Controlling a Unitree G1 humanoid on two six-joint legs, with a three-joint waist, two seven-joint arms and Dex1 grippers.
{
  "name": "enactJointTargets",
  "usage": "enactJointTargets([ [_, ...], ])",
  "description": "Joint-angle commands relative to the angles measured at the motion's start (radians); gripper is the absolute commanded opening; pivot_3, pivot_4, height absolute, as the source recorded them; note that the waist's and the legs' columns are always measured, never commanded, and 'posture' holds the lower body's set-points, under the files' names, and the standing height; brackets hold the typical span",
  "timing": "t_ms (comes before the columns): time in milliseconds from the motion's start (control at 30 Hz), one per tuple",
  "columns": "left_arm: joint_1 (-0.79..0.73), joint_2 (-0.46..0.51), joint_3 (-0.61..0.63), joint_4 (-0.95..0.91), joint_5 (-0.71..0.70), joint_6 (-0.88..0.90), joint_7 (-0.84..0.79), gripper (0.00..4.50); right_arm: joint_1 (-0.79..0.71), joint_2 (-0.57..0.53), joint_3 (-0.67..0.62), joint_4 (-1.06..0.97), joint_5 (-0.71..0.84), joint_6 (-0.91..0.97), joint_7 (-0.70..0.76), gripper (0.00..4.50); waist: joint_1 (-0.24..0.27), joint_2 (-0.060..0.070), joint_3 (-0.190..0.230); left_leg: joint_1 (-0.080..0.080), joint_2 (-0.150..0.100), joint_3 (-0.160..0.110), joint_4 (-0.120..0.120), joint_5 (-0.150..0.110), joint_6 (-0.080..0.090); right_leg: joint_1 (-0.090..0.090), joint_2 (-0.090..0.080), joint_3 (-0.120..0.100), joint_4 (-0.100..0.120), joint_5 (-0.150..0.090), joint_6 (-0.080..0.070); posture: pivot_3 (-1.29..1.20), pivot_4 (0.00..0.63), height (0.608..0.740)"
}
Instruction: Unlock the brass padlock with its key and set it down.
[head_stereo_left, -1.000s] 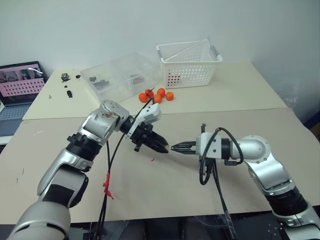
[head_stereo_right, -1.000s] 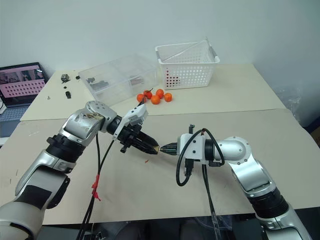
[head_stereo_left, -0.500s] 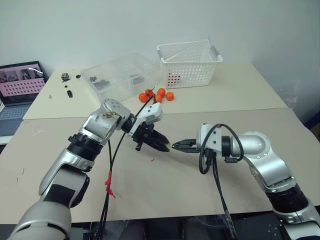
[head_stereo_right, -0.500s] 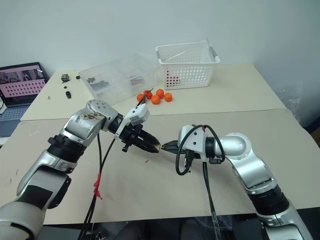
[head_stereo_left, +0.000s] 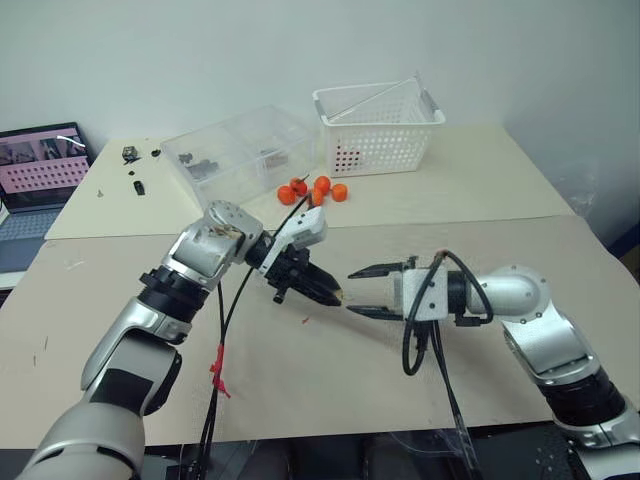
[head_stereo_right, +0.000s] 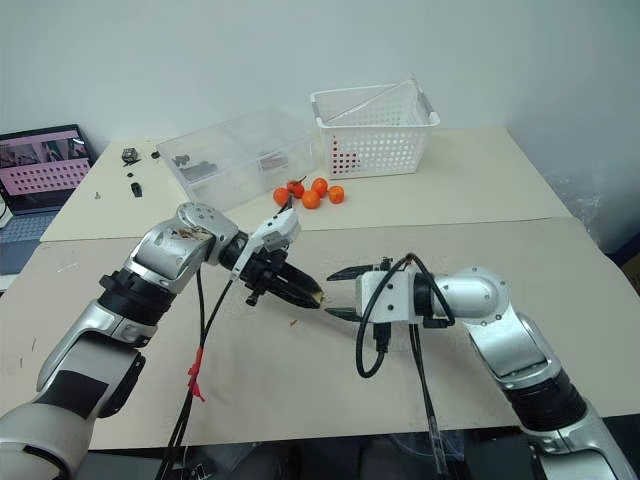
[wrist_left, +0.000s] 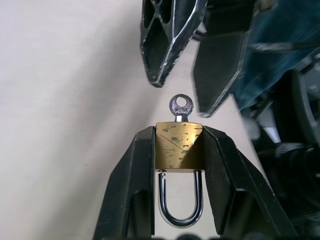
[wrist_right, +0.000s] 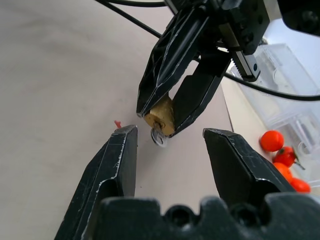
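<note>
A beige table (head_stereo_left: 480, 200) fills the scene, and every place here is given relative to the brass padlock (wrist_left: 179, 146), which is held in the air above the table's near middle. Behind the padlock stand a white basket (head_stereo_left: 378, 128) and a clear plastic box (head_stereo_left: 240, 150), with a few small orange fruits (head_stereo_left: 318, 190) between them and the padlock.

The left gripper (head_stereo_left: 322, 290) is clenched on the padlock's two flat sides. Facing it, just beside the padlock, the right gripper (head_stereo_right: 335, 292) has its fingers spread apart, holding nothing.

The padlock's long axis runs along the left gripper's fingers. Its silvery shackle (wrist_left: 180, 202) points back toward that gripper's palm and looks popped open, with one leg's notched tip showing out of the body. The key (wrist_left: 180, 107) sits in the keyhole, its round bow pointing outward at the right gripper.

Judged from this, the unlocking step looks done. The next move calls for the left gripper to set the padlock down on the table.
</note>
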Motion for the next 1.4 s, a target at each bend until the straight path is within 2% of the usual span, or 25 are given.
enactJointTargets([
  [33,-0.038,0.015,0.026,0.016,-0.058,0.081,-0.043,0.84,0.007,0.01,-0.024,-0.003,-0.019,-0.09,-0.037,2.58,0.0,0.0,0.0,0.0,0.0,0.0,0.0,0.0,0.0,0.0,0.0,0.0,0.0,0.0,0.0,0.0,0.15,0.74],
  [467,-0.095,0.002,0.019,0.087,-0.195,0.181,-0.047,0.84,0.026,0.005,-0.039,-0.021,-0.012,-0.105,-0.06,2.58,0.0,0.0,0.0,0.0,0.0,0.0,0.0,0.0,0.0,0.0,0.001,0.0,0.0,0.0,0.0,0.0,0.15,0.74],
  [1400,-0.122,-0.039,-0.031,0.162,-0.216,0.125,-0.047,0.84,0.049,0.004,-0.078,-0.152,0.029,0.019,-0.083,2.58,0.001,0.0,0.0,0.0,0.0,0.0,0.0,0.0,0.001,0.0,0.001,0.0,0.0,0.0,0.0,0.0,0.15,0.74],
])
